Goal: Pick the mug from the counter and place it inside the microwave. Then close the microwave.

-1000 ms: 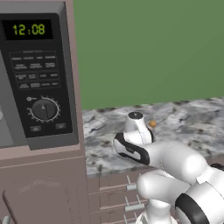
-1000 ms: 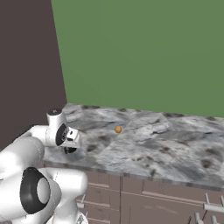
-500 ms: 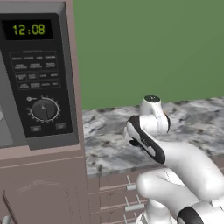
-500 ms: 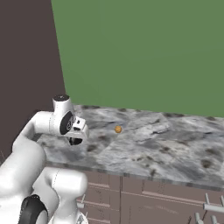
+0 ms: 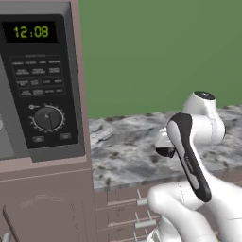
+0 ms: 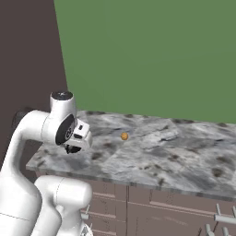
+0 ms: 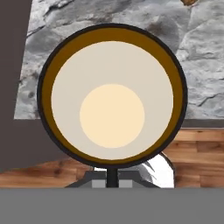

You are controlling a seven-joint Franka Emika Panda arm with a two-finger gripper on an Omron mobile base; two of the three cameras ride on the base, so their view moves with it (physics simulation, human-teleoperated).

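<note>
Green wall stands behind the counter (image 6: 184, 156). On the microwave (image 5: 40, 85) the green digits read 12:08. The gripper (image 7: 112, 175) is clenched on the mug (image 7: 112, 94), which hangs just under the hand, above the counter's edge.

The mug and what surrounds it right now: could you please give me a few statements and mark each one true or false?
1. The gripper is shut on the mug. True.
2. The mug is full of dark liquid. False: the hand view looks into a pale, empty inside.
3. The microwave display reads 12:08. True.
4. A small orange lump lies on the counter. True.
5. The wall behind the counter is red. False: it is green.
</note>
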